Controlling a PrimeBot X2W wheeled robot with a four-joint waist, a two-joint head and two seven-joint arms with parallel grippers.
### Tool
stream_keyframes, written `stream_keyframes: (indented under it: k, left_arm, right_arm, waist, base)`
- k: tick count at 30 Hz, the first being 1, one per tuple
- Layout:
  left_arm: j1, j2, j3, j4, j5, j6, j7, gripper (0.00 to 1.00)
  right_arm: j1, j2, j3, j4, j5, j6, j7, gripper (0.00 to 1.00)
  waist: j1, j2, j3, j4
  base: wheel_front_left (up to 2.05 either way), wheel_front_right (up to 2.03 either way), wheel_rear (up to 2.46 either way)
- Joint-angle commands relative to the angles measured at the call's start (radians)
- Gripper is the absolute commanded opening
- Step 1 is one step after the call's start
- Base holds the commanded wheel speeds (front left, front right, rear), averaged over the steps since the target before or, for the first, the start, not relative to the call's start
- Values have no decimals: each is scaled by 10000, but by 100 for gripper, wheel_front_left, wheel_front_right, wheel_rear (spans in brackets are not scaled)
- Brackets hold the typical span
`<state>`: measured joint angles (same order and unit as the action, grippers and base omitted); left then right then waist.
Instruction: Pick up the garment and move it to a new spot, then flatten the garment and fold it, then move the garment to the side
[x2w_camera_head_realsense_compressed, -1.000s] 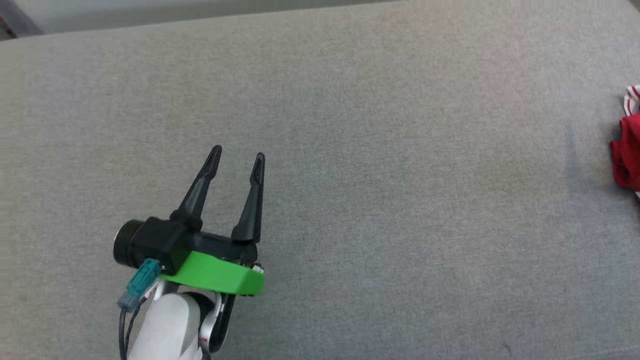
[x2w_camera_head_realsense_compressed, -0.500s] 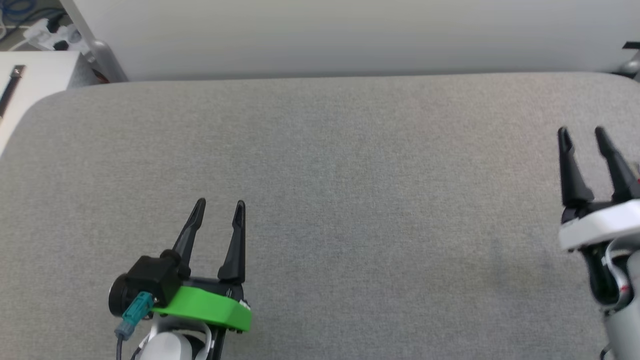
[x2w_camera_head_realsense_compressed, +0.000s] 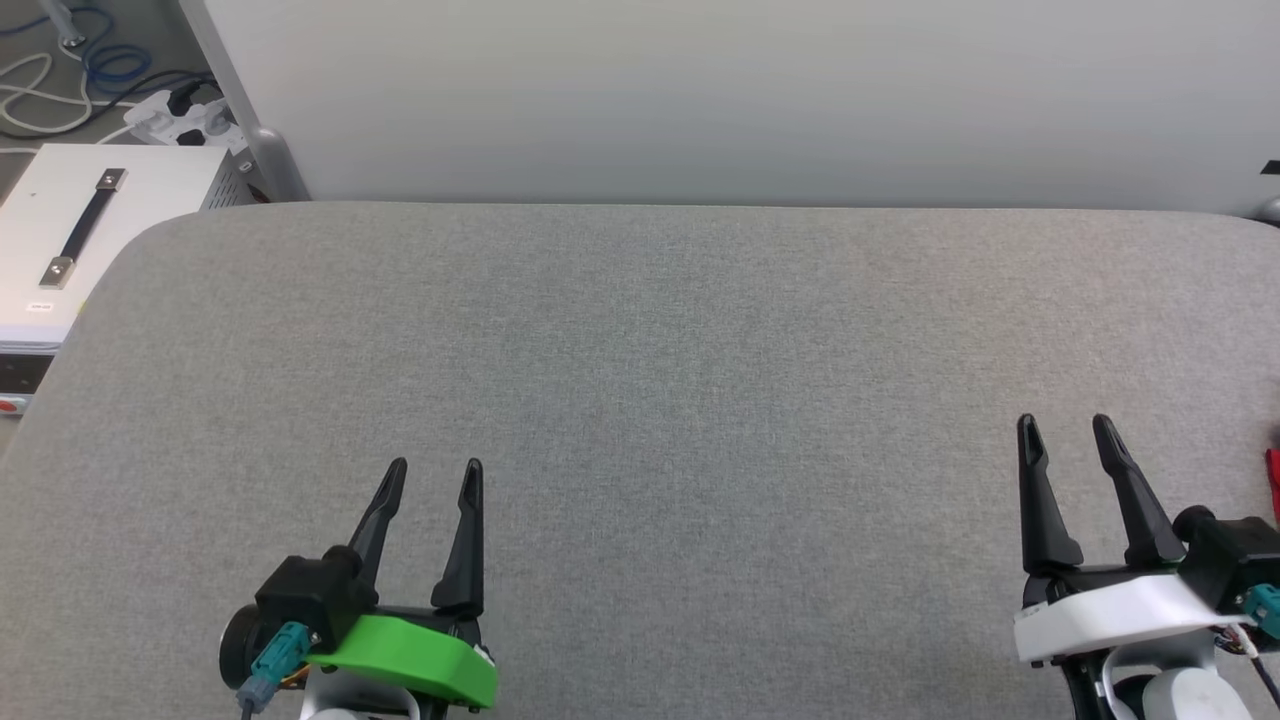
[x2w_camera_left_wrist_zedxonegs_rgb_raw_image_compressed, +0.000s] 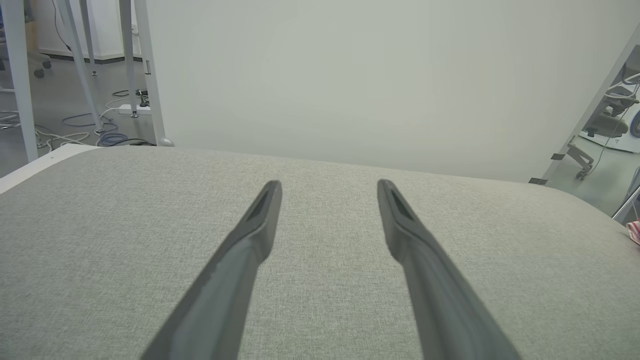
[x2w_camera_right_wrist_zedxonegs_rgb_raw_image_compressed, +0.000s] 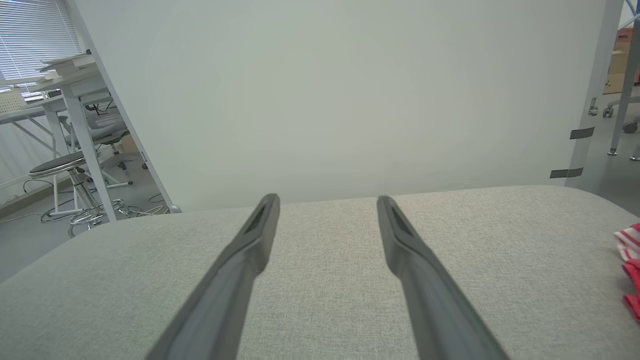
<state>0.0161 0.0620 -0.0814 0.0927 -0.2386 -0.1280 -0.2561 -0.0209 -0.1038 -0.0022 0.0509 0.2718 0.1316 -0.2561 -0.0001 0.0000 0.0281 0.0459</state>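
Changes I log from my remote station:
- Head camera: swung up and across.
- Grey table (x2w_camera_head_realsense_compressed: 640, 330): far edge lower in frame, with more white panel (x2w_camera_head_realsense_compressed: 700, 100) and, at 10 o'clock, white box (x2w_camera_head_realsense_compressed: 60, 240).
- Right gripper (x2w_camera_head_realsense_compressed: 1065, 420): newly in frame, 4 o'clock.
- Left gripper (x2w_camera_head_realsense_compressed: 435, 463): lower in frame.
- Garment (x2w_camera_head_realsense_compressed: 1275, 480): reduced to a red sliver, 3 o'clock edge.

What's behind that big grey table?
A pale panel stands right behind the table, with cables lying past its left end. Whatever lies beyond the panel is hidden.
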Motion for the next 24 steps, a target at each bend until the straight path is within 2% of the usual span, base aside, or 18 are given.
stream_keyframes:
  k: [1, 4, 24]
  left_arm:
    - [116, -58, 40, 86, 28, -27, -57, 100]
    - [110, -73, 97, 77, -151, -27, -57, 100]
    - [83, -114, 418, 97, 433, -27, -57, 100]
  right_arm:
    - [155, 89, -51, -112, -146, -9, -56, 100]
    - [284, 206, -97, -170, -343, -9, -56, 100]
    - [390, 405, -245, -83, -908, -9, -56, 100]
  waist:
    - [1, 0, -7, 3]
    - [1, 0, 0, 5]
    - [1, 0, 124, -90]
  base:
    - [0, 0, 0]
    - [0, 0, 0]
    - [0, 0, 0]
